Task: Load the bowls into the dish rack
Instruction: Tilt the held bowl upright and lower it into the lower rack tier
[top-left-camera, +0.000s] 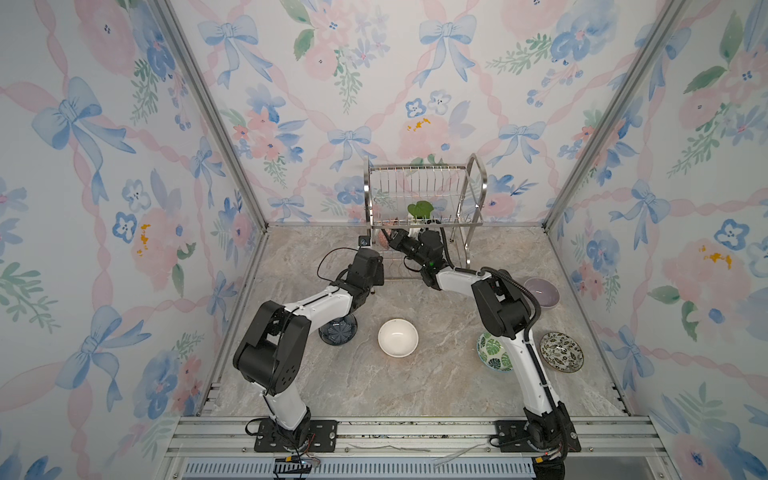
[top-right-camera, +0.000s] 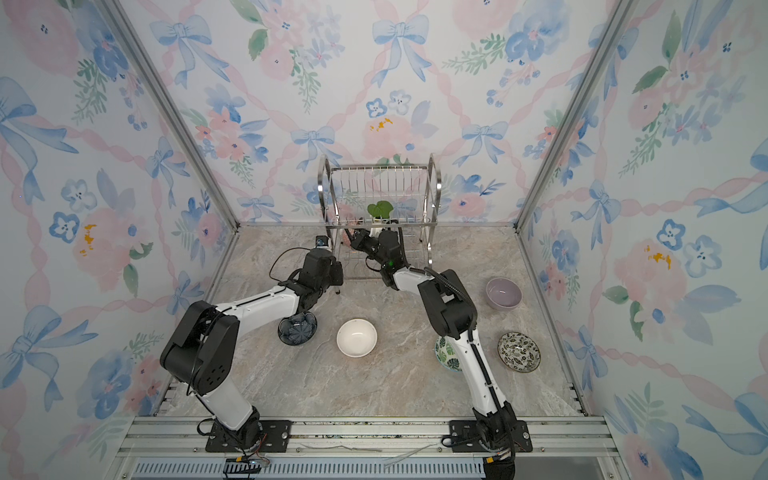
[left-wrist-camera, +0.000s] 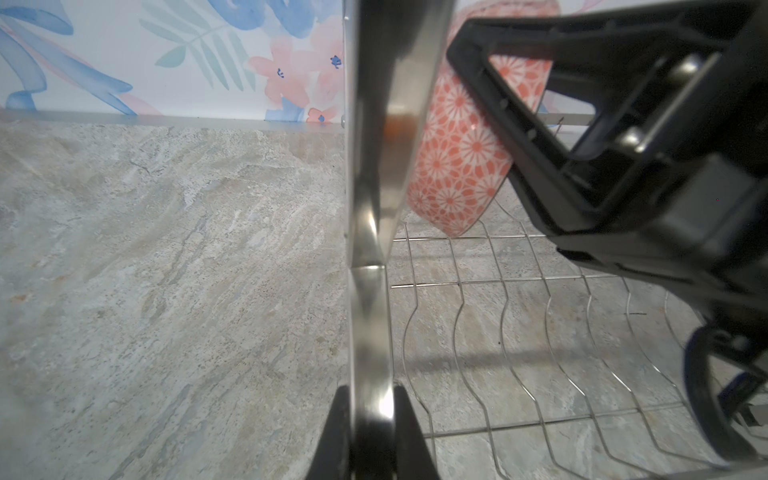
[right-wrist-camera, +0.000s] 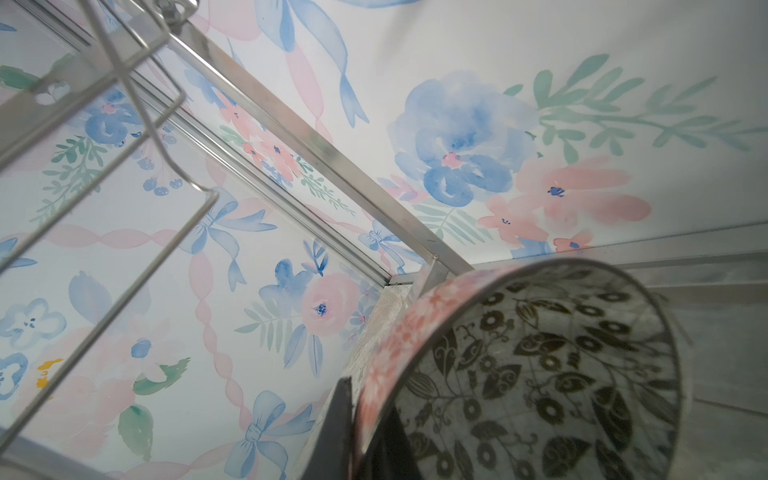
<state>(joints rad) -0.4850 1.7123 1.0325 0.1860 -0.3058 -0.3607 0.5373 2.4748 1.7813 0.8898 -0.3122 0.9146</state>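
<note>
The steel dish rack (top-left-camera: 424, 183) (top-right-camera: 378, 183) stands at the back wall. My left gripper (left-wrist-camera: 371, 399) (top-left-camera: 371, 249) is shut on the rack's front left leg (left-wrist-camera: 374, 174). My right gripper (right-wrist-camera: 365, 399) (top-left-camera: 392, 237) reaches under the upper tier and is shut on the rim of a pink-patterned bowl (right-wrist-camera: 540, 374) (left-wrist-camera: 457, 158). That bowl is tipped on its side at the lower wire shelf (left-wrist-camera: 519, 332); I cannot tell whether it touches the wires. On the table sit the dark blue bowl (top-left-camera: 338, 330), white bowl (top-left-camera: 397, 337), green leaf-print bowl (top-left-camera: 490, 351), black-and-white floral bowl (top-left-camera: 561, 351) and lilac bowl (top-left-camera: 541, 291).
A green leaf-shaped object (top-left-camera: 420, 208) sits at the rack's upper tier. Flowered walls close in the marble table (top-left-camera: 415, 386) on three sides. The right arm's forearm (top-left-camera: 519, 361) crosses over the green leaf-print bowl. An aluminium rail (top-left-camera: 415, 432) runs along the front edge.
</note>
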